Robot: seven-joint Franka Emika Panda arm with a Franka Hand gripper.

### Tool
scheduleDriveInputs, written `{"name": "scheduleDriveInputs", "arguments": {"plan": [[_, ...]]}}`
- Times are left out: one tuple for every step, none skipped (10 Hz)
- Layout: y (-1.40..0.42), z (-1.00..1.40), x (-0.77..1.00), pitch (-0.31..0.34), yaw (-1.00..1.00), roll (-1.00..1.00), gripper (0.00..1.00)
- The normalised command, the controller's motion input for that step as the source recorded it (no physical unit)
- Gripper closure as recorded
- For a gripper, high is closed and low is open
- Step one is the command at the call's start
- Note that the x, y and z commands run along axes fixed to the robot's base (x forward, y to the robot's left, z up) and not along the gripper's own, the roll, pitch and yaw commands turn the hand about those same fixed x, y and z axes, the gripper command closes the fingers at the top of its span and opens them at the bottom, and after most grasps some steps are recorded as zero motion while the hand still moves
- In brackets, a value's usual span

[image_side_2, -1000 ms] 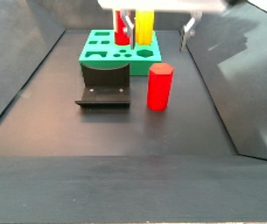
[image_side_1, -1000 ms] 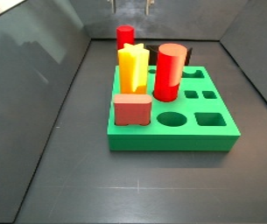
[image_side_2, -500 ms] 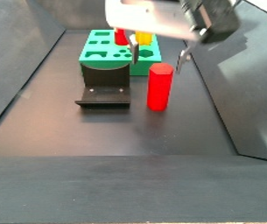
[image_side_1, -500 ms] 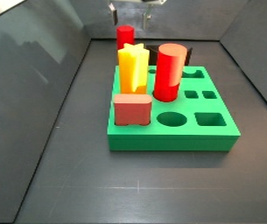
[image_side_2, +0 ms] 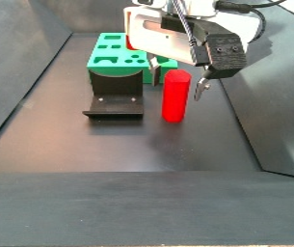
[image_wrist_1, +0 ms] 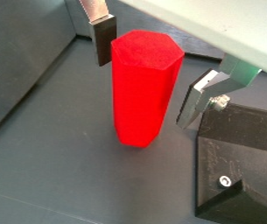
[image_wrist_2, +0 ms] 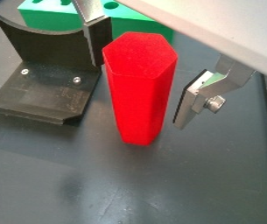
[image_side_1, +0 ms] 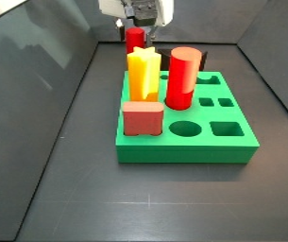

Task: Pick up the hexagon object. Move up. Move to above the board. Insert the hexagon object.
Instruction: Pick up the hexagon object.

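The hexagon object (image_wrist_1: 142,87) is a tall bright red faceted peg. It stands upright on the dark floor beside the fixture (image_wrist_2: 42,74). It also shows in the other wrist view (image_wrist_2: 138,87) and in both side views (image_side_2: 175,104) (image_side_1: 133,41). My gripper (image_wrist_1: 151,68) is open and straddles the peg's upper part, one silver finger on each side with small gaps; it shows the same way in the other wrist view (image_wrist_2: 147,68) and a side view (image_side_2: 177,83). The green board (image_side_1: 222,134) lies apart from the peg.
The board holds a yellow star peg (image_side_1: 143,74), a thick round red cylinder (image_side_1: 183,77) and a reddish-brown cube (image_side_1: 143,118). The fixture (image_side_2: 115,99) stands in front of the board (image_side_2: 111,55), beside the peg. Grey walls enclose the floor.
My gripper has come down almost straight to the hexagon object, and its fingers now flank the peg. The peg has not moved.
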Motion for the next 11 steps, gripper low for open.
{"name": "scheduleDriveInputs", "arguments": {"plan": [[0.00,0.00,0.00,0.000,0.00,0.00,0.00],[0.00,0.00,0.00,0.000,0.00,0.00,1.00],[0.00,0.00,0.00,0.000,0.00,0.00,1.00],[0.00,0.00,0.00,0.000,0.00,0.00,1.00],[0.00,0.00,0.00,0.000,0.00,0.00,1.00],[0.00,0.00,0.00,0.000,0.00,0.00,1.00],[0.00,0.00,0.00,0.000,0.00,0.00,1.00],[0.00,0.00,0.00,0.000,0.00,0.00,1.00],[0.00,0.00,0.00,0.000,0.00,0.00,1.00],[0.00,0.00,0.00,0.000,0.00,0.00,1.00],[0.00,0.00,0.00,0.000,0.00,0.00,1.00]]}}
